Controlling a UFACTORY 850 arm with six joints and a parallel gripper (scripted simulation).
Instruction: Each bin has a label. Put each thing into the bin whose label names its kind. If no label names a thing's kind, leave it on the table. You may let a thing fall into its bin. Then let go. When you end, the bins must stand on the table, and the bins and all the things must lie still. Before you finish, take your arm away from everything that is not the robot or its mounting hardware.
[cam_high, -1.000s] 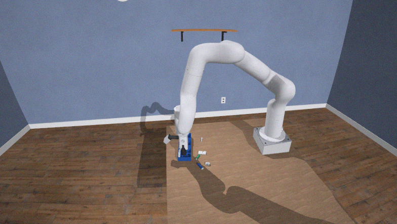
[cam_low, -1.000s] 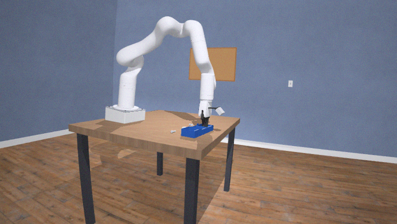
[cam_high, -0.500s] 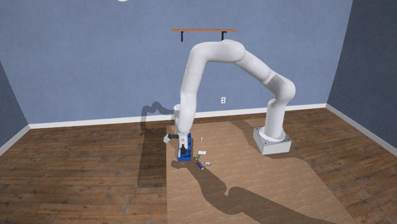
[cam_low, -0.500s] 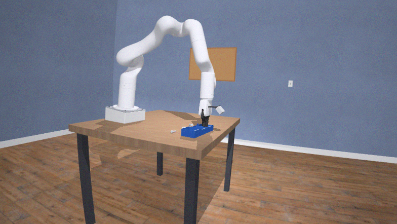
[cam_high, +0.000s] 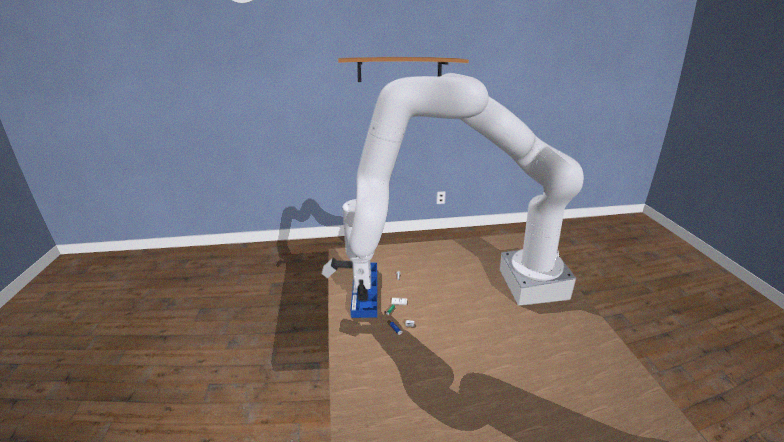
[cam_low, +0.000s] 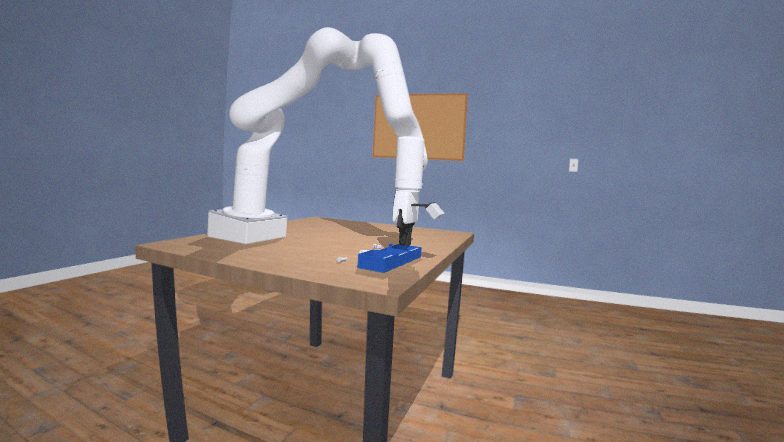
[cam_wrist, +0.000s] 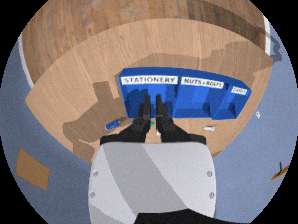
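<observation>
Blue bin (cam_high: 364, 314) (cam_low: 384, 259) (cam_wrist: 204, 115), 3 compts, upright on tbl; blue cyl. (cam_high: 394, 327) (cam_wrist: 113, 125) lying nearby.

The gripper (cam_high: 362, 298) (cam_low: 404, 244) (cam_wrist: 153, 102) has risen slightly above the blue bins (cam_high: 364, 314) (cam_low: 378, 263) (cam_wrist: 200, 74).
</observation>
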